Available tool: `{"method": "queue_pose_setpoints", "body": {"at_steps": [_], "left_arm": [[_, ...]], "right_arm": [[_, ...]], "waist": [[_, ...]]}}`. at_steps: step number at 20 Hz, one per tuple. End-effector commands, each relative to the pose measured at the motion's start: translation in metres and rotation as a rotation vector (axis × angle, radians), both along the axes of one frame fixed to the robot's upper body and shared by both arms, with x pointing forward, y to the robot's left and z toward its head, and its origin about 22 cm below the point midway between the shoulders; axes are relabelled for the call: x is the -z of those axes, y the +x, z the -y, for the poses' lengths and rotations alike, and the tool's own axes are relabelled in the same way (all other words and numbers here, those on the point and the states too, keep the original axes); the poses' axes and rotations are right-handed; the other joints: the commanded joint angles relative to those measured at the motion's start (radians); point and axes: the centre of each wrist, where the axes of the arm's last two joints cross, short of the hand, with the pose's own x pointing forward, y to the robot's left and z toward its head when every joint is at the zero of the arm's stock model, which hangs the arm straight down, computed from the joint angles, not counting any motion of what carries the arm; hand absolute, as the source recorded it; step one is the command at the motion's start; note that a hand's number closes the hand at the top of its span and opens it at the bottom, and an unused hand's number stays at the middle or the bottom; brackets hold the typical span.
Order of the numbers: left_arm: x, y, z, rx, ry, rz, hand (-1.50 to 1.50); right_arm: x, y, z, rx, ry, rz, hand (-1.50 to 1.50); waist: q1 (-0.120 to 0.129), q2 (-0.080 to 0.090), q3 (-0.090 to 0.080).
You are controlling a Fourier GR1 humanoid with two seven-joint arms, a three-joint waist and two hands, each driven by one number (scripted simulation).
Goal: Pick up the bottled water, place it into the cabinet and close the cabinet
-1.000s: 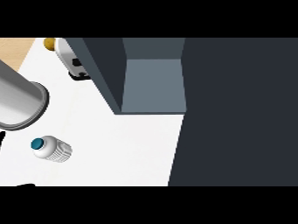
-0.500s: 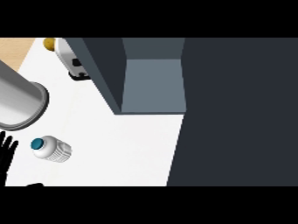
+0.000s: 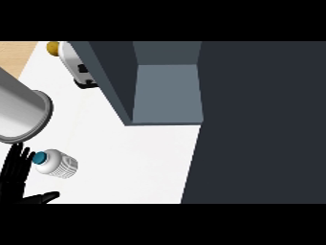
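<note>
Meanwhile, the bottled water (image 3: 54, 163) was seen on the white desk (image 3: 137, 162), its blue cap turned toward the left hand (image 3: 11, 179). That hand was held open with straight fingers just beside the cap, nothing grasped. The open cabinet (image 3: 162, 86) was seen well apart, further up.

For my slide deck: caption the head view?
Open hand beside the bottled water on the white counter, open cabinet ahead.
</note>
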Motion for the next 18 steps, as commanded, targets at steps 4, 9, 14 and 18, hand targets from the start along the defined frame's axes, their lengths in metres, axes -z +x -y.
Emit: {"method": "queue_pose_setpoints", "body": {"at_steps": [4,9,14,18], "left_arm": [[0.036,0.005,-0.004,-0.021,-0.012,0.027,-1.50],[0.053,0.013,0.010,-0.027,-0.022,0.046,-1.50],[0.059,0.026,0.009,-0.072,-0.041,0.079,-1.50],[0.062,0.037,0.021,-0.087,-0.071,0.115,-1.50]], "right_arm": [[-0.017,-0.016,0.004,0.058,-0.043,0.049,-1.50],[-0.010,-0.018,0.013,0.078,-0.016,0.067,-1.50],[-0.002,-0.019,0.015,0.070,-0.039,0.057,-1.50],[-0.011,-0.014,0.013,0.077,-0.034,0.071,-1.50]], "waist": [[0.003,0.001,0.000],[0.001,0.001,0.001],[-0.004,0.002,0.000],[0.004,0.002,0.000]]}}
